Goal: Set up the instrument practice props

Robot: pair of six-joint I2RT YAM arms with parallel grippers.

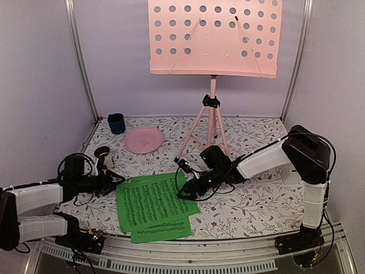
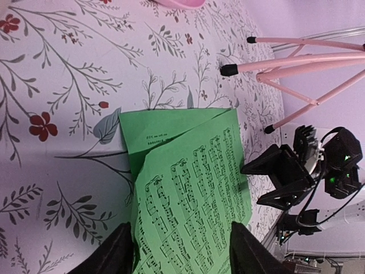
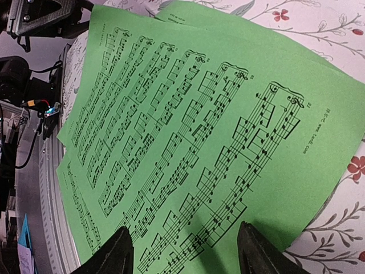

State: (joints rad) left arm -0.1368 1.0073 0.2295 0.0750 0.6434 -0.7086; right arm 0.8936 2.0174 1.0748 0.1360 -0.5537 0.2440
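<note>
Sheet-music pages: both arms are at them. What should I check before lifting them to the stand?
1. Left gripper open at the green sheet-music pages: ok.
2. Right gripper open over them: ok.
3. Pages squared in one stack: not ok, the sheets lie fanned.
4. Fingertips touching paper: cannot tell.
5. Music stand upright, its desk bare: ok.
6. Pink plate and dark blue cup apart from the pages: ok.

Pale lilac walls (image 1: pixel 40 68), floral tablecloth (image 1: pixel 251 205)
</note>
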